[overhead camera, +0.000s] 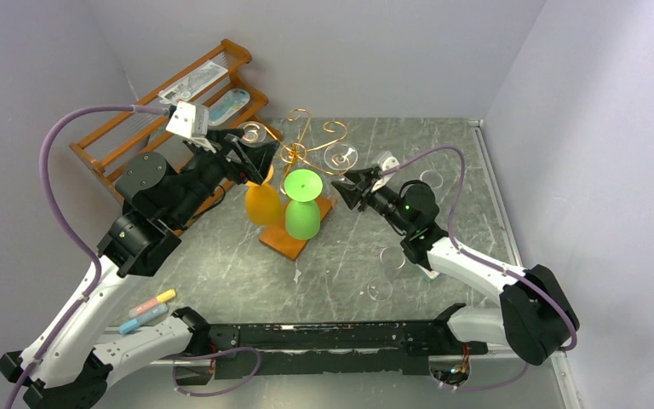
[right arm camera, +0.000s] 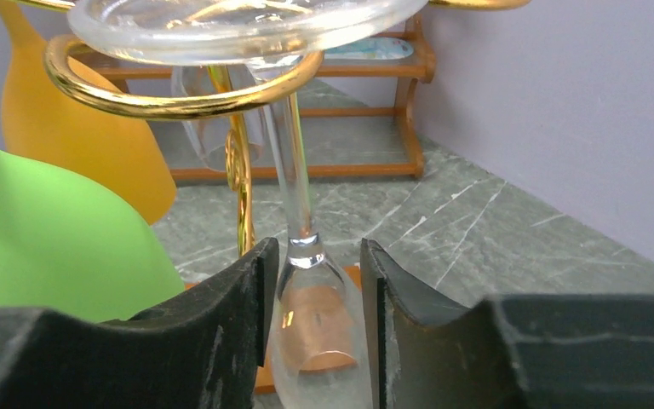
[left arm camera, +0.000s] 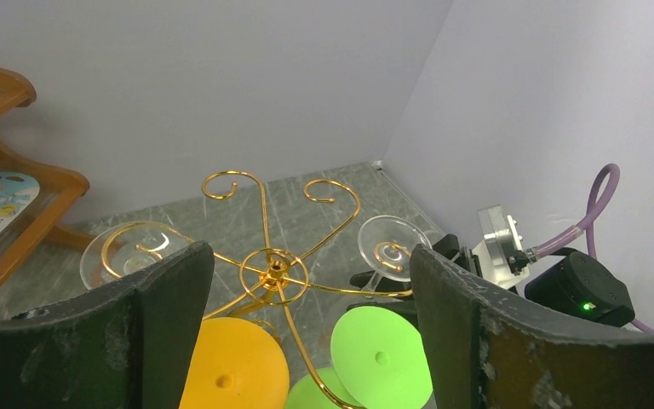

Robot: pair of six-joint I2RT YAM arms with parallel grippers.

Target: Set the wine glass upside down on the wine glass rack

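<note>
The gold wine glass rack (overhead camera: 296, 152) stands on its orange-brown wooden base (overhead camera: 283, 244) at mid table. A clear wine glass (right arm camera: 315, 328) hangs upside down, its foot (right arm camera: 238, 25) resting in a gold curl on the rack's right side (overhead camera: 341, 157). My right gripper (right arm camera: 313, 256) is partly open around the glass's bowl, just below the stem; it reaches in from the right in the top view (overhead camera: 351, 189). My left gripper (left arm camera: 308, 256) is open and empty, hovering over the rack's left side (overhead camera: 251, 158).
An orange glass (overhead camera: 263, 203) and a green glass (overhead camera: 303, 213) hang upside down on the rack. Another clear glass (left arm camera: 128, 251) hangs on a left arm. A stepped wooden shelf (overhead camera: 179, 94) stands at back left. Markers (overhead camera: 149, 308) lie front left; clear glassware (overhead camera: 392, 257) lies on the right.
</note>
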